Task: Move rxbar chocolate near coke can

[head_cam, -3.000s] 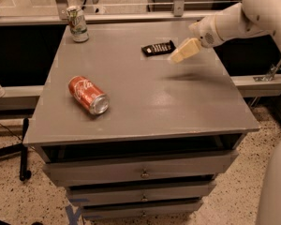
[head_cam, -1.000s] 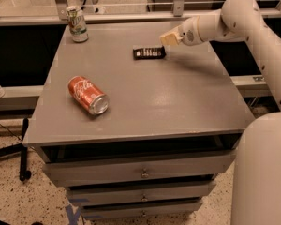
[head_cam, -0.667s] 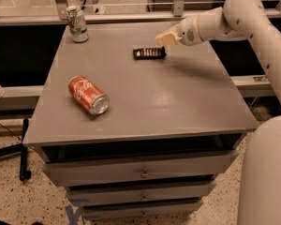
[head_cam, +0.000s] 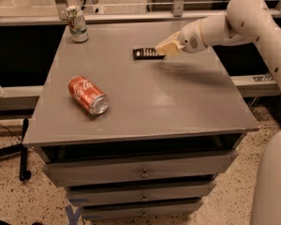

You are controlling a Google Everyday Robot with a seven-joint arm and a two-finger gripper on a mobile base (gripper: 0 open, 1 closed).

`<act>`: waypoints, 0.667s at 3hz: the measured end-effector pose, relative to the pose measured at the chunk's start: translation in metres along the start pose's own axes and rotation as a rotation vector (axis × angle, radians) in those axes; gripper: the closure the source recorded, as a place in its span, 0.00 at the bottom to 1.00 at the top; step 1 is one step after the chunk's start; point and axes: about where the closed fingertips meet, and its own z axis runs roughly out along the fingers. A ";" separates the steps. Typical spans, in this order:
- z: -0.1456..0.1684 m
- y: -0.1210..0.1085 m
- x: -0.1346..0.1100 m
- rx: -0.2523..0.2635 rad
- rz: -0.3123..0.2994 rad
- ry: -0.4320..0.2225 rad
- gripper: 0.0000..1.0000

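Note:
The rxbar chocolate [head_cam: 147,53], a small flat black bar, lies on the grey cabinet top [head_cam: 150,97] toward the back middle. My gripper [head_cam: 165,48] sits at the bar's right end, low over it, touching or nearly touching. The coke can [head_cam: 88,95], red with white script, lies on its side at the front left, silver end facing front right. It is well apart from the bar.
A green-and-white can [head_cam: 77,24] stands upright at the back left corner. The cabinet has drawers [head_cam: 141,172] below its front edge. My white arm [head_cam: 243,18] reaches in from the right. A rail runs along the back.
The gripper has moved left across the back of the top, and the bar has slid left with it. The coke can has not moved.

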 end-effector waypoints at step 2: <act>0.002 -0.001 0.004 0.003 0.014 -0.033 0.13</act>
